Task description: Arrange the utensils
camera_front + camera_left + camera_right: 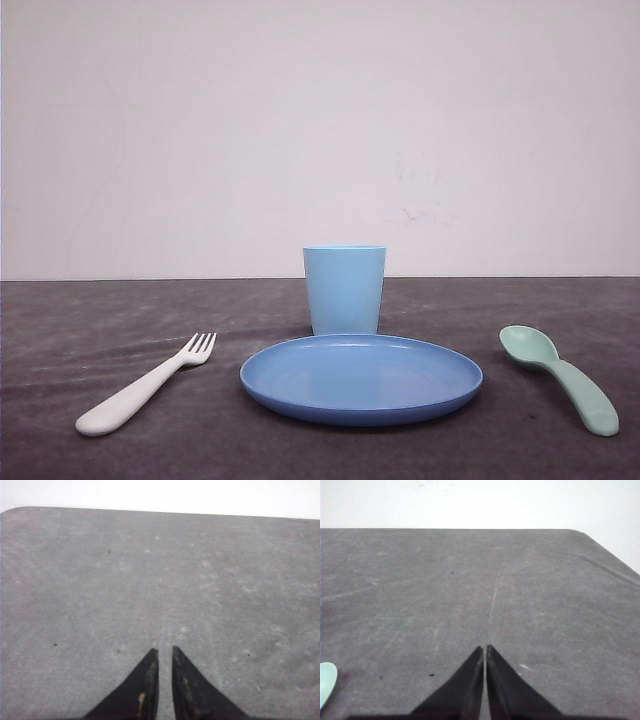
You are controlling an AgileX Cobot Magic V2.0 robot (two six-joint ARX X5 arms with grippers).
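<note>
Both claws, left [165,652] and right [485,650], closed, empty, over bare counter [60,330]. Risk: fork [145,385], spoon [560,375] lie flat; grip may slip.

One white fork [145,386], one mint-green spoon [560,377], one light blue cup [344,288] and one blue plate [361,379]: four pieces of tableware, two of them utensils, each a single item. All sit on one dark table [60,330]. There are two pincers, the left pincer [164,652] and the right pincer [484,649], each with two black fingers drawn close together, holding nothing
</note>
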